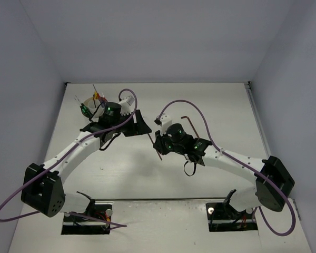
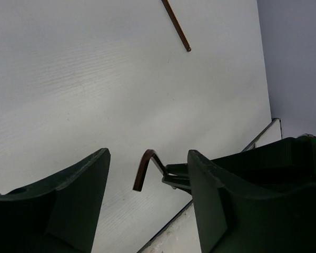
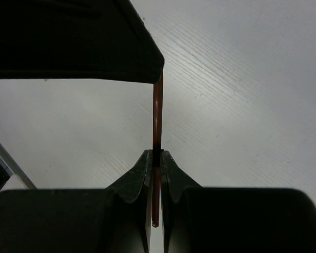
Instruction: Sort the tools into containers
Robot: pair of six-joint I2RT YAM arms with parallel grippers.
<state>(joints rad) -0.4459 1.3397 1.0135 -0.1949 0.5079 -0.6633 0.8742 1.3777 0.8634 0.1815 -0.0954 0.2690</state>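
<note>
Right claw (image 3: pixel 156 158) pinched on thin rust-brown L-bent hex key (image 3: pixel 157 116); left claw (image 2: pixel 147 158) spread wide over matte white table (image 2: pixel 95 79).

Legible text, labels, brands, numbers: none in any of the 3 views.
Signs: unlettered green indicator lights only. 1 is on the left arm's wrist housing (image 1: pixel 110 110), at 10 o'clock on the table. A few are on the right arm's wrist housing (image 1: pixel 172 133), near centre.

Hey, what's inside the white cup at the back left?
Several thin tools stand in the white cup; a green-black handle and a yellow handle show. The left arm hides the rest.
</note>
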